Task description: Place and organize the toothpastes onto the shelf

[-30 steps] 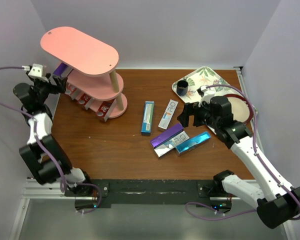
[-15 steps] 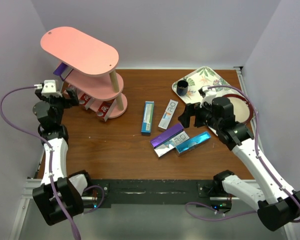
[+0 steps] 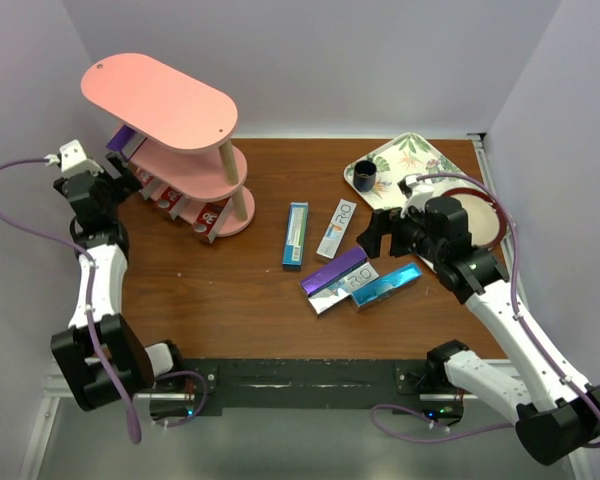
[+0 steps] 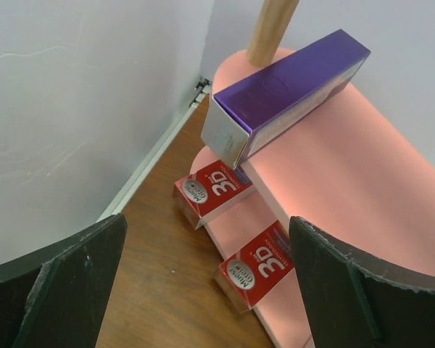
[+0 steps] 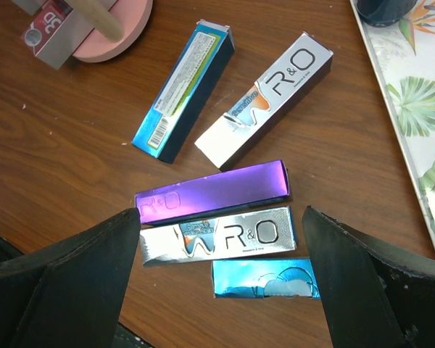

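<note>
The pink shelf [image 3: 160,100] stands at the far left of the table. A purple toothpaste carton [image 4: 290,87] lies on its middle board [image 4: 362,167], one end sticking out past the edge. Three red cartons [image 4: 214,190] [image 4: 261,264] lie on the bottom board. My left gripper [image 4: 210,290] [image 3: 118,178] is open and empty, just left of the shelf. On the table lie a teal carton [image 5: 185,87], a silver one [image 5: 264,98], a purple one [image 5: 214,192], another silver one [image 5: 217,235] and a blue one [image 5: 264,279]. My right gripper [image 5: 221,283] hangs open above those last three.
A leaf-patterned tray [image 3: 420,155] at the back right holds a dark cup [image 3: 365,177]. A round dish with a dark red rim [image 3: 492,222] sits partly under my right arm. The left wall runs close beside the shelf and my left arm.
My left gripper has opened wider and drawn back from the purple carton, which stays on the middle board. My right gripper has stayed where it was.
</note>
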Controlling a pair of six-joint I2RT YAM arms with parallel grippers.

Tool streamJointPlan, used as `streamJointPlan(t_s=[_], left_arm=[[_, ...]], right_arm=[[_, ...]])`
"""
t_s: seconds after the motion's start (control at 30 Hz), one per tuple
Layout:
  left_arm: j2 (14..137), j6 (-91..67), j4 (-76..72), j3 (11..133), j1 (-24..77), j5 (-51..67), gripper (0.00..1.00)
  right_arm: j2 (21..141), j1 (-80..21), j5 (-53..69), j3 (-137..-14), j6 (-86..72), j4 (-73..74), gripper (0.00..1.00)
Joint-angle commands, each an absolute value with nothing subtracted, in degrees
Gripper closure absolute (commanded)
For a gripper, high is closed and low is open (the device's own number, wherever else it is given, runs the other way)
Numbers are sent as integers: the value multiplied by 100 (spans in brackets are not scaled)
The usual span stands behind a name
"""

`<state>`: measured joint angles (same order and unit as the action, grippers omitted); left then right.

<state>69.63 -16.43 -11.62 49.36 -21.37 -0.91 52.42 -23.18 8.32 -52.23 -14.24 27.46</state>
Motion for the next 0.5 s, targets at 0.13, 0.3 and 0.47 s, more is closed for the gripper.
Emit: streamJointPlan(t_s=[0.13,0.3,0.47], left_arm=[[7839,-1802,-1002,6046,-2206,-220,0],[8235,-1749,-879,6450,-2224,-290,1],[8586,-1679,-712,6802,-2232,-281,1]], right_arm=[[4966,-2294,747,-5282,-1362,2839,1],[4983,-2285,747,-5326,-1354,2883,1],[4966,-2285,712,-5309,-1354,2865,1]])
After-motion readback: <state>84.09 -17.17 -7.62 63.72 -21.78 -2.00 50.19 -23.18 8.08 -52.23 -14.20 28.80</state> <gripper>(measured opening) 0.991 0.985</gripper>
